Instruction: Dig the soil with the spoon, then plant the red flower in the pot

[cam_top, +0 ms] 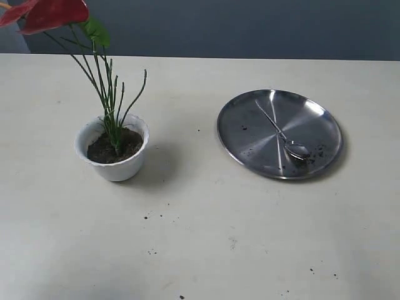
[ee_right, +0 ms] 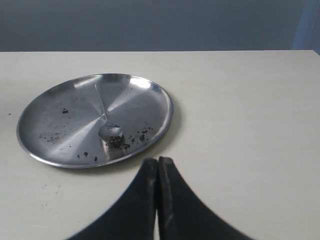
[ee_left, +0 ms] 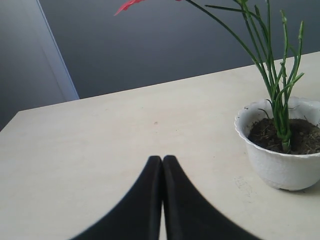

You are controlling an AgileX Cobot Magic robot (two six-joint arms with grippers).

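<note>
The small white scalloped pot (cam_top: 113, 153) stands left of centre, filled with dark brown soil (cam_top: 106, 150). The red flower (cam_top: 53, 12) stands upright in it, its green stems (cam_top: 107, 103) sunk into the soil. The silver spoon (cam_top: 281, 134) lies on the round steel plate (cam_top: 240, 128), bowl toward the front. The left wrist view shows the pot (ee_left: 280, 160) and soil (ee_left: 265, 135) ahead of my left gripper (ee_left: 162, 159), which is shut and holds nothing. My right gripper (ee_right: 158, 161) is shut and empty, high above the table and well back from the plate (ee_right: 145, 100) with the spoon (ee_right: 106, 122). Neither gripper appears in the exterior view.
Soil crumbs (cam_top: 150, 215) are scattered on the pale table in front of the pot and near the front right (cam_top: 322, 272). More crumbs lie on the plate around the spoon's bowl (ee_right: 137, 137). A dark wall runs behind the table's far edge.
</note>
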